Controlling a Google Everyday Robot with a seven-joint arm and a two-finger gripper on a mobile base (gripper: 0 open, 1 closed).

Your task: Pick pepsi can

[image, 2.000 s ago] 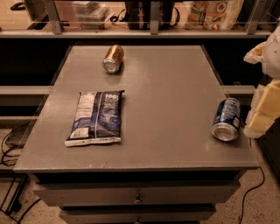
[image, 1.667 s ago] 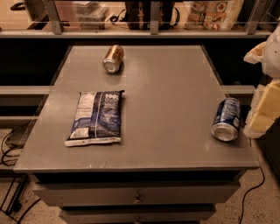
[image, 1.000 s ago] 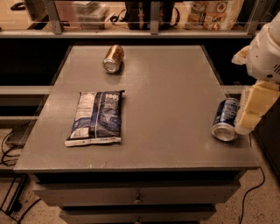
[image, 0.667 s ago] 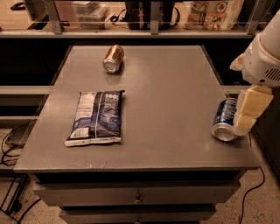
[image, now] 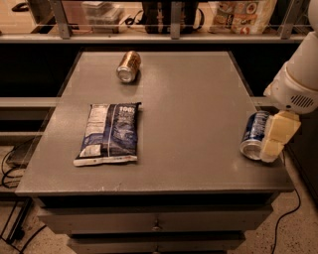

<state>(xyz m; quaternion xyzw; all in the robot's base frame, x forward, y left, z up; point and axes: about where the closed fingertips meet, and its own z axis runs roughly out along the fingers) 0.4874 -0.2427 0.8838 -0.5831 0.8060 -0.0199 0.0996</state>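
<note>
The pepsi can (image: 252, 134) is dark blue with white markings and lies on its side near the right front edge of the grey table (image: 189, 99), silver top toward the front. My gripper (image: 272, 146) hangs from the white arm (image: 298, 79) at the right. It is right against the can's right side and partly covers it.
A gold-brown can (image: 128, 66) lies on its side at the table's back left. A flat blue-and-white snack bag (image: 109, 131) lies at the left middle. A shelf with bags and boxes (image: 238, 12) runs behind the table. Drawers sit below the front edge.
The arm has swung in from the right edge of the view toward the left. The gripper now overlaps the pepsi can's right side. The can, bag and gold-brown can have not moved.
</note>
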